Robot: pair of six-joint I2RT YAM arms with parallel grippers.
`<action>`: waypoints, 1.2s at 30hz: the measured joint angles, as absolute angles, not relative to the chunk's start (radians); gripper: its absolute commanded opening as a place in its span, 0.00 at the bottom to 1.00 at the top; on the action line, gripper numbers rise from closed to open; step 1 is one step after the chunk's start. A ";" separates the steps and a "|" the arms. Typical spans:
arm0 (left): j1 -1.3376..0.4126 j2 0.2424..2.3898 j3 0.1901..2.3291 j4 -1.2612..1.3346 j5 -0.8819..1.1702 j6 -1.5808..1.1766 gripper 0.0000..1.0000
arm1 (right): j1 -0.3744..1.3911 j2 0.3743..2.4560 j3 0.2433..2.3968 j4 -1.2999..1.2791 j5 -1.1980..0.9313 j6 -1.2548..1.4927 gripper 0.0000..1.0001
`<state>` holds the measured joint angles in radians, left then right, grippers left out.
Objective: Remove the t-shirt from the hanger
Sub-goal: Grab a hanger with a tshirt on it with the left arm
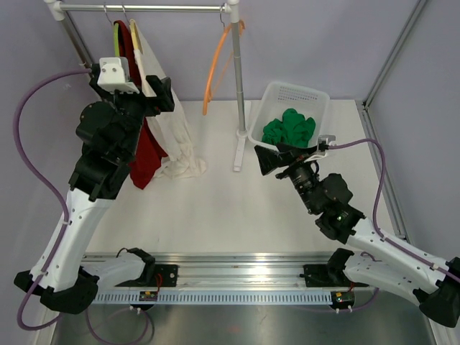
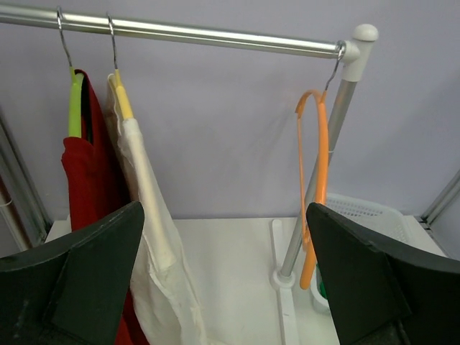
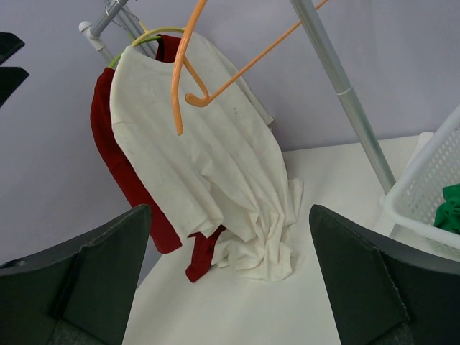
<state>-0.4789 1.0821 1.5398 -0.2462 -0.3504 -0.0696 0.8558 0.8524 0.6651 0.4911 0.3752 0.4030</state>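
Top view: the left gripper (image 1: 159, 95) is raised just beside the white t-shirt (image 1: 180, 140), whose hem lies crumpled on the table (image 1: 215, 208).
Left wrist view: the fingers are spread wide with nothing held. The white t-shirt hangs on the yellow hanger (image 2: 122, 97) from the rail (image 2: 194, 32).
Right wrist view: the right gripper (image 3: 230, 210) is spread wide and empty, well apart from the white t-shirt

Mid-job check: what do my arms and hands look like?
The left arm and right arm have white lower links and bulky black joints. A purple left cable and right cable loop outside them. The left hand and right hand each have two broad, matte black wedge fingers. A white camera block tops the left wrist.
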 measured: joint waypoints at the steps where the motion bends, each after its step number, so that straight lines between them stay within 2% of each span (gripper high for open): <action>1: -0.479 1.090 1.540 -0.245 -0.363 -0.065 0.99 | 0.856 0.852 0.677 0.472 0.376 0.418 1.00; 9: -0.478 1.179 1.568 -0.253 -0.489 0.000 0.99 | 0.856 0.848 0.853 0.322 0.329 0.347 1.00; 18: -0.447 1.342 1.750 -0.273 -0.659 0.056 0.99 | 0.855 0.770 0.836 0.316 0.342 0.279 1.00; 31: -0.277 1.654 2.183 -0.472 -0.590 -0.039 0.98 | 0.855 0.781 0.841 0.297 0.288 0.202 0.99; 36: -0.228 1.694 2.211 -0.490 -0.490 -0.101 0.90 | 0.855 0.723 0.849 0.300 0.276 0.187 0.98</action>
<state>-0.2279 1.6943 2.2108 -0.4904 -0.4904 -0.1013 0.8555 0.7235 0.8494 0.3004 0.2756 0.1871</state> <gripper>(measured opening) 0.948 0.989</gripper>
